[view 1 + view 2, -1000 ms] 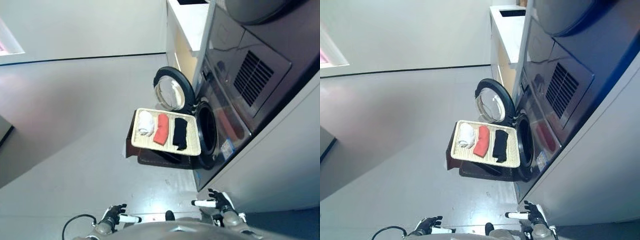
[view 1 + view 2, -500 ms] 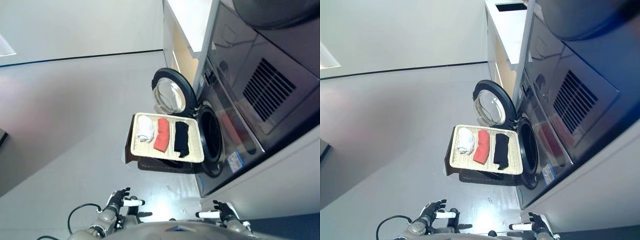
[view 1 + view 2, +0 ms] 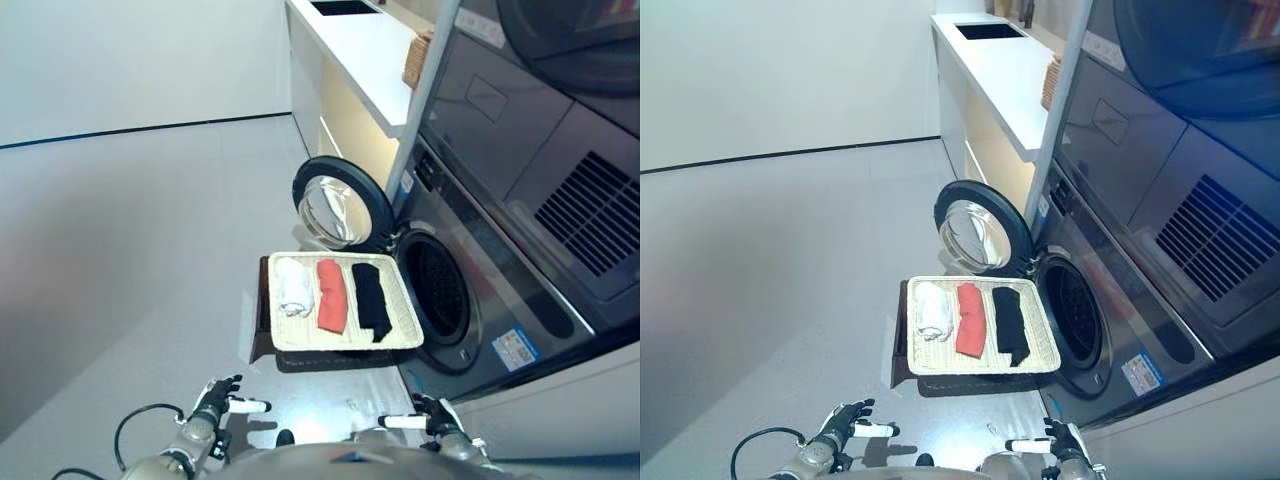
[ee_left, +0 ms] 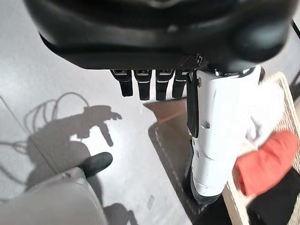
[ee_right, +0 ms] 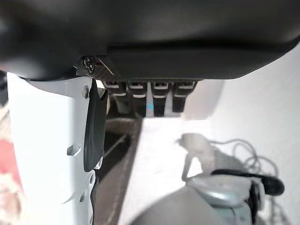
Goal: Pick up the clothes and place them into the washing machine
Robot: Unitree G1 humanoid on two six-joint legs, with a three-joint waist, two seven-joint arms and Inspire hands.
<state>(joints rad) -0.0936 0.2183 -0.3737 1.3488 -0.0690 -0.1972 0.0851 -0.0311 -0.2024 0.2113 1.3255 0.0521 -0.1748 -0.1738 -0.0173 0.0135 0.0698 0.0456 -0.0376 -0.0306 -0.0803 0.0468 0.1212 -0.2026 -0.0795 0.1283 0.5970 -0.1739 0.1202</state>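
Note:
A shallow wicker basket (image 3: 400, 335) rests on a low dark brown box (image 3: 263, 325) beside the washing machine (image 3: 440, 290), whose round door (image 3: 338, 201) stands open. In the basket lie a white cloth (image 3: 292, 286), a red cloth (image 3: 331, 295) and a black cloth (image 3: 371, 299), side by side. My left hand (image 3: 215, 399) and my right hand (image 3: 432, 414) hang well above the floor, well short of the basket, both open and empty. The left wrist view shows the white cloth (image 4: 274, 101) and the red cloth (image 4: 267, 164) past my thumb.
A white counter (image 3: 365, 50) with a sink and a wicker container (image 3: 417, 58) runs along the wall behind the machine. A second appliance (image 3: 560, 130) is stacked above the washer. Grey floor (image 3: 130, 250) spreads to the left.
The camera has tilted, so the whole scene has shifted and shows more upright. The basket and clothes lie as before. Both hands stay open.

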